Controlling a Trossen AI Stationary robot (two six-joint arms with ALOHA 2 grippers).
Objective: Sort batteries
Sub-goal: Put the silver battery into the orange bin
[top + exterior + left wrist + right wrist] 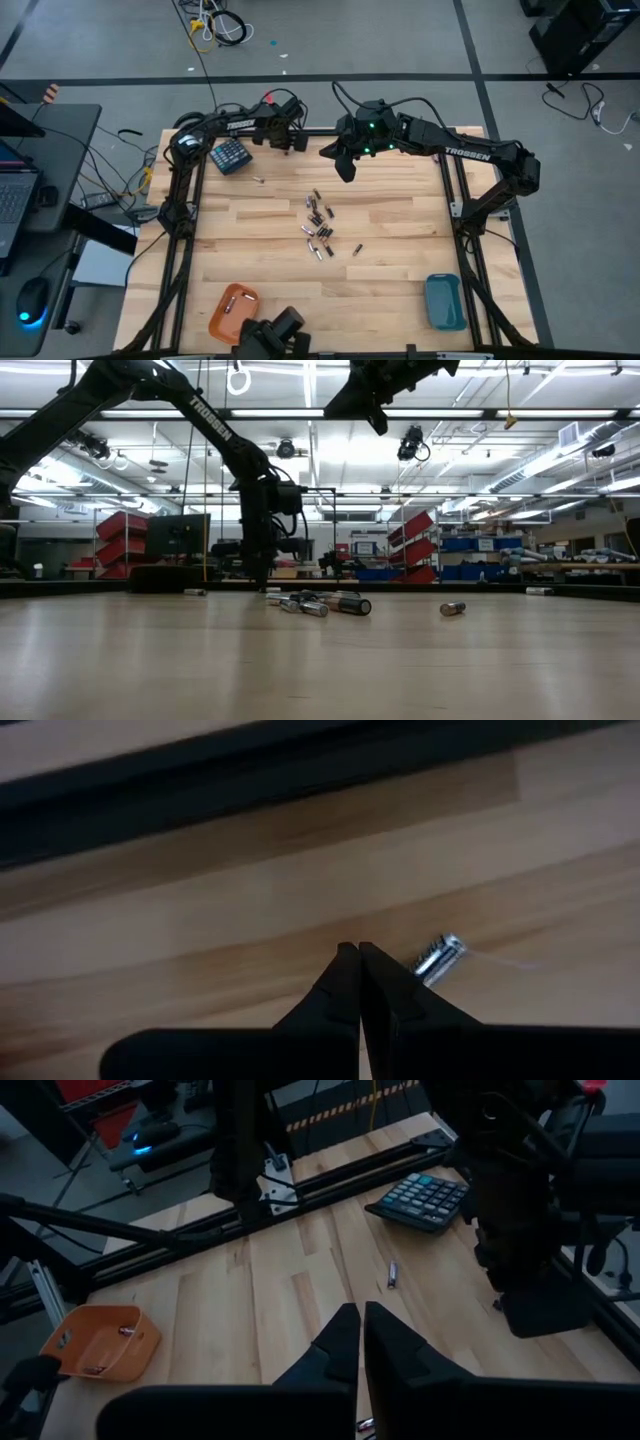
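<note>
Wooden tabletop (390,280), a loose heap of batteries (319,228) mid-table, two trays at the near edge.

Counting roughly a dozen cells in that heap, plus one stray battery (258,180) off to the far left. One orange tray (232,310) near-left has a couple of cells in it, one blue tray (445,301) sits near-right, and there's one dark keypad block (230,156) far-left. Left tool (350,960) is down at the far edge, fingers pinched together on nothing, with a single cell (438,958) lying just beside its tip. Right tool (345,166) hangs above the far middle, beyond the heap, also closed and empty.
</note>
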